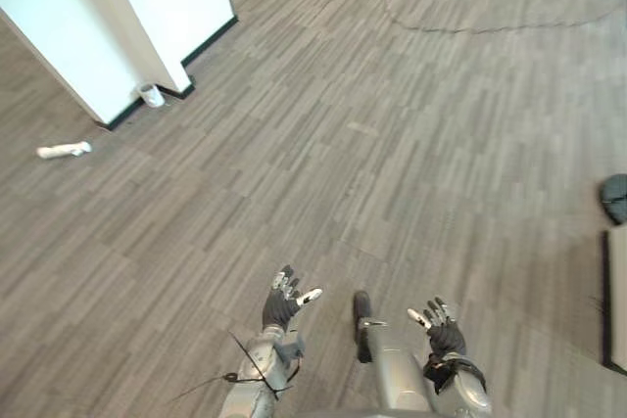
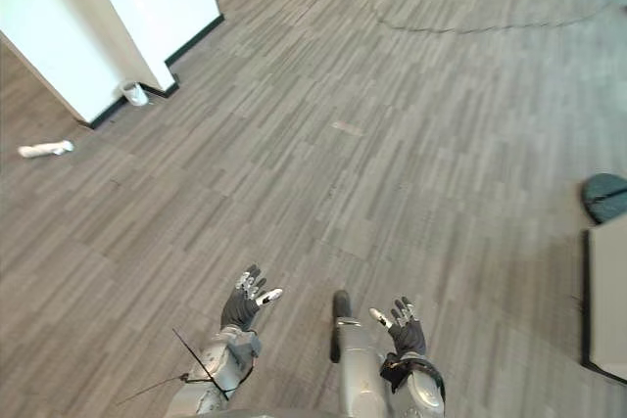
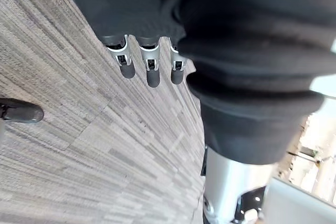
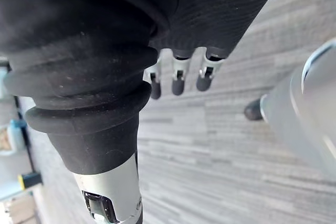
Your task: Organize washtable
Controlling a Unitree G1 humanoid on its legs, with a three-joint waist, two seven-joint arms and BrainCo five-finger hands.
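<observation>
Both hands hung low over a grey wood-pattern floor (image 1: 411, 144), and no washtable was to be seen. The left hand (image 1: 284, 301) sat at about six o'clock in the head view, its fingers spread and relaxed with nothing in them; its wrist view showed the fingertips (image 3: 153, 77) pointing loosely at bare floor. The right hand (image 1: 439, 325) sat at about five o'clock, likewise slack and empty, fingertips (image 4: 178, 86) dangling over the planks.

A white wall corner (image 1: 118, 17) with a dark skirting stood at ten to eleven o'clock. A small white cup-like thing (image 1: 151, 95) lay at the foot of that wall, and a pale tube-like thing (image 1: 65, 150) lay on the floor at nine o'clock, well apart from the hands. At three o'clock a dark round object (image 1: 615, 198) and the edge of a pale, dark-rimmed piece of furniture (image 1: 617, 291) poked in; whether that was the washtable could not be told.

As a judgement, the step in hand looked like moving about or standing clear rather than handling; this would fit heading to the washtable or walking away from it alike.

No writing, label or brand could be read anywhere.
</observation>
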